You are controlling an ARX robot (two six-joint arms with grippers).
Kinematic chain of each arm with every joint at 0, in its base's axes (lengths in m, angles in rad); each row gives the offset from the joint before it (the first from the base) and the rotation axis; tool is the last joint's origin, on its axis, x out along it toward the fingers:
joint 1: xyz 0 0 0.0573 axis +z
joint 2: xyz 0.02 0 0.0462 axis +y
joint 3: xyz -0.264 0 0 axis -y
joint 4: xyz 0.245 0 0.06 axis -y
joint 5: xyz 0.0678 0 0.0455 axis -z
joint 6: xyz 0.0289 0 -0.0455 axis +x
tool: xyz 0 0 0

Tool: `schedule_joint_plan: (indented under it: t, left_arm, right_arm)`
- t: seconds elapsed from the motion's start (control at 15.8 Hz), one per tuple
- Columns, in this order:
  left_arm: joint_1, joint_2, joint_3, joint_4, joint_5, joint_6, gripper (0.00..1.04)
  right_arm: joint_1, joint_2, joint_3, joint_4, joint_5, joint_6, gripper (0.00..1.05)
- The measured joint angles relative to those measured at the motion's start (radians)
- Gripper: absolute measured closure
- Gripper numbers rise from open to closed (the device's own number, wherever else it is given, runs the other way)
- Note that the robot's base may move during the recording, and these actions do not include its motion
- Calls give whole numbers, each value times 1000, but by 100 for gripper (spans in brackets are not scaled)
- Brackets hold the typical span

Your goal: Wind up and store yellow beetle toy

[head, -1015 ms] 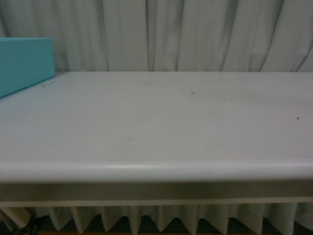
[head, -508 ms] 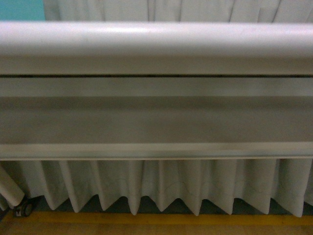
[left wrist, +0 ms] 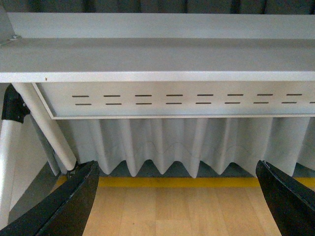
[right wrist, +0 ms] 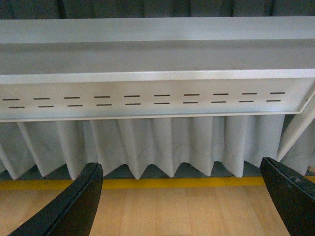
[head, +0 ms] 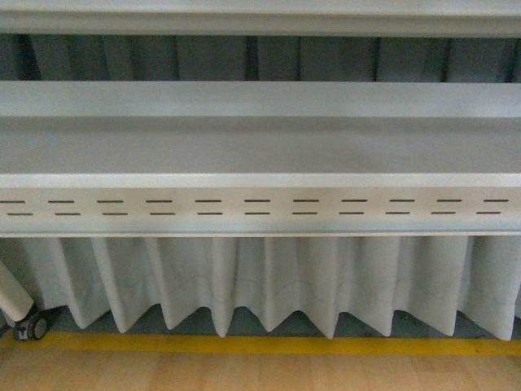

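Both grippers hang low, below the level of the table, each aimed across the floor at the table's underside. The left gripper (left wrist: pixel 177 196) has its two black fingers (left wrist: pixel 64 206) spread wide at opposite lower corners of the left wrist view, with nothing but wooden floor (left wrist: pixel 177 211) between them. The right gripper (right wrist: pixel 182 196) stands the same way, its dark fingers (right wrist: pixel 74 206) far apart and holding nothing. Neither arm shows in the front view. That view looks at the grey underside of the table (head: pixel 260 147), where a pale metal rail (head: pixel 260 208) runs straight across, pierced by two rows of short dark slots. Under the rail hangs a pleated white curtain (head: pixel 269 277), its scalloped hem ending just above a yellow stripe (head: pixel 260 344) on the floor. At the lower left of the front view a white table leg (head: pixel 12 293) slants down to a small black caster (head: pixel 32 327). The left wrist view also shows a white slanted leg (left wrist: pixel 47 128) beside the rail's end. The yellow beetle toy appears in none of the three views, so its place, its heading and the line of its long axis cannot be told.
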State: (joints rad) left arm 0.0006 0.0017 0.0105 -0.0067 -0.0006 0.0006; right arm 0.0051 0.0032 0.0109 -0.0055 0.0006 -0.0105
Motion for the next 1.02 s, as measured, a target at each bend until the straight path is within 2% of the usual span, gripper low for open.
schedule_joint_plan:
  t: [1.02]
  left_arm:
    - [0,0,0,1,0,0,7]
  right_arm:
    - [0,0,0,1,0,0,7]
